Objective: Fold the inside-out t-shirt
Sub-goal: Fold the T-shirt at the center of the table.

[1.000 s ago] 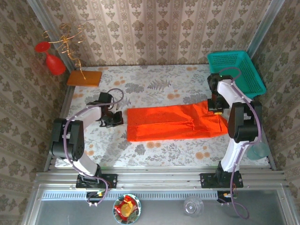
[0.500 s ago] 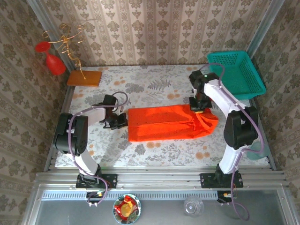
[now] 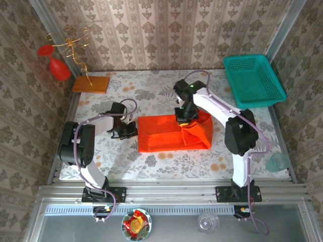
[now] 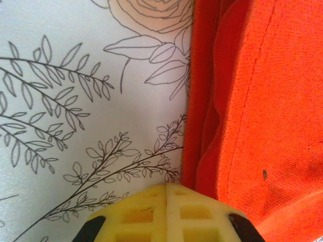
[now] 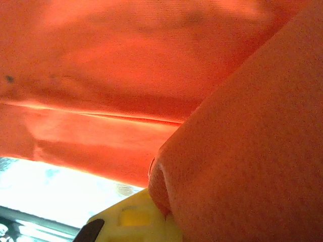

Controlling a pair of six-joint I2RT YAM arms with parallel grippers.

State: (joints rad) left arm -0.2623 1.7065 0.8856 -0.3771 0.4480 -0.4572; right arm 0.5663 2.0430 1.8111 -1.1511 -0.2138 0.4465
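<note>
Inside-out t-shirt (image 3: 161, 136) lies mid-table (image 3: 151, 91), long side left to right. Its right end is lifted and doubled over toward the middle. My right gripper (image 3: 183, 119) is clamped on that raised fold. My left gripper (image 3: 128, 132) is closed, pads together, at the shirt's left edge. Whether it pinches cloth, I cannot tell.
</note>
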